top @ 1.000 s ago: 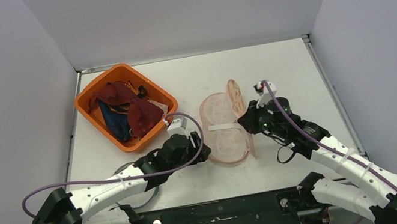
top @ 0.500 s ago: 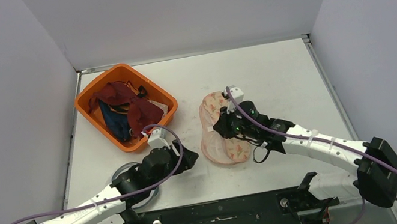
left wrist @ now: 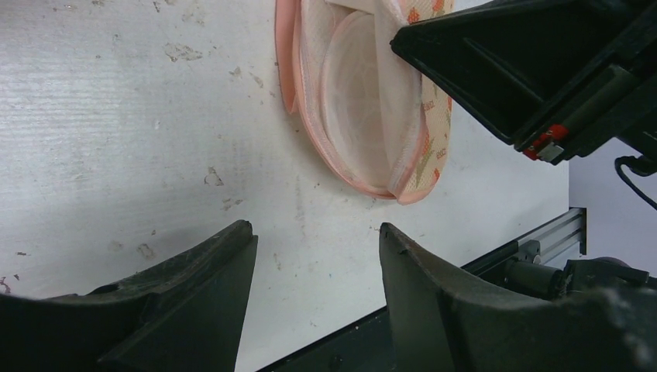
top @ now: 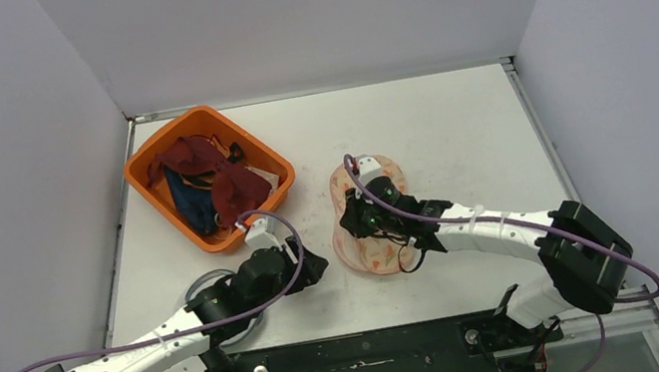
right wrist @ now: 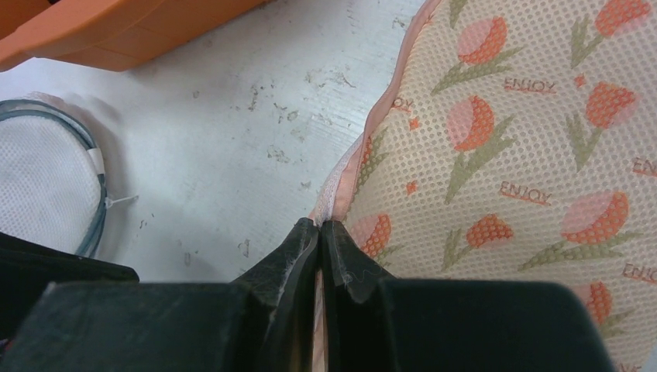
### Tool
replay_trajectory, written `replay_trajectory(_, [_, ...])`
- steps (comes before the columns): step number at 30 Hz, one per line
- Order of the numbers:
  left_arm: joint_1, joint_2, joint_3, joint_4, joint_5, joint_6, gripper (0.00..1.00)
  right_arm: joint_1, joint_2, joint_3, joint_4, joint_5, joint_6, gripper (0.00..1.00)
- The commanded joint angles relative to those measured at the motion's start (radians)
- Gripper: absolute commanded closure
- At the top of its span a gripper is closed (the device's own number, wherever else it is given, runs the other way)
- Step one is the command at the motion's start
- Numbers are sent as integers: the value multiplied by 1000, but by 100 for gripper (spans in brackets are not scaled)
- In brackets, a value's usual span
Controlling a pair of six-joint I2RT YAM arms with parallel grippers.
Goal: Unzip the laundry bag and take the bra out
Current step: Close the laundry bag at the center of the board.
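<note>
Left end effector [left wrist: 314,260]: fingers spread wide, nothing between them, over bare surface [top: 457,124], near laundry bag [left wrist: 364,116]. Round white mesh pouch [right wrist: 42,174] with grey rim lies by left arm. Right end effector [right wrist: 318,226]: fingers pinched together on bag's pink-trimmed edge. Bag is floral mesh and lies mid-surface, partly under right wrist. Far left: orange basket [top: 194,120] holds dark red and blue garments [top: 241,193]. Cannot tell if bra is among them.

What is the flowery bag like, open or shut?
Nearly shut. The bag is folded, one half over the other, showing a little of the pale inside; the right gripper pinches its rim.
</note>
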Motion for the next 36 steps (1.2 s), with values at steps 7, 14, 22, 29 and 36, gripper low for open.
replay_trajectory(7, [-1, 2, -23, 20, -4, -23, 43, 17, 102, 45, 114, 23, 48, 95])
replay_trajectory(14, [-2, 17, -41, 38, 7, -34, 43, 31, 167, 63, 125, 12, 56, 94])
replay_trajectory(22, [-2, 12, -51, 39, 4, -37, 43, 36, 198, 71, 134, -11, 68, 75])
replay_trajectory(29, [-2, 11, -51, 38, -6, -37, 42, 38, 141, 82, 98, -19, 82, 52])
replay_trajectory(36, [2, 28, 6, 24, -31, 13, 41, 36, -129, 87, -71, 71, 39, 26])
